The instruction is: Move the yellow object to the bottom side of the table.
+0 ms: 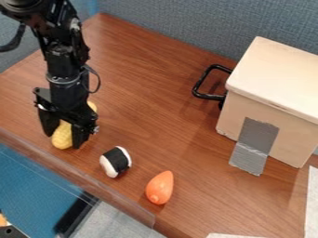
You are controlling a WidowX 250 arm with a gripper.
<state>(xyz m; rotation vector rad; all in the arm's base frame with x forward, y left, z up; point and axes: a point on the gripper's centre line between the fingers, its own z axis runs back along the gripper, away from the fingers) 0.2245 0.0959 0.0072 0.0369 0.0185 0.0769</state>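
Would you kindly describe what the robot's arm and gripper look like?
The arm is black, with rounded joints and a greyish band; a thin black cable loops beside it. The gripper is black too, with a wide, blocky body.

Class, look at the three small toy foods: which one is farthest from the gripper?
The orange, tapered one. The black-and-white sushi roll is nearer the gripper, and the yellow corn is right at it.

The smooth brown wood-grain table (149, 88) has a faint sheen; the far blue-grey wall (205, 23) looks like rough cloth. The yellow oblong plastic-looking toy (62, 135) at left is bumpy, the near orange teardrop-shaped toy (160, 187) glossy.
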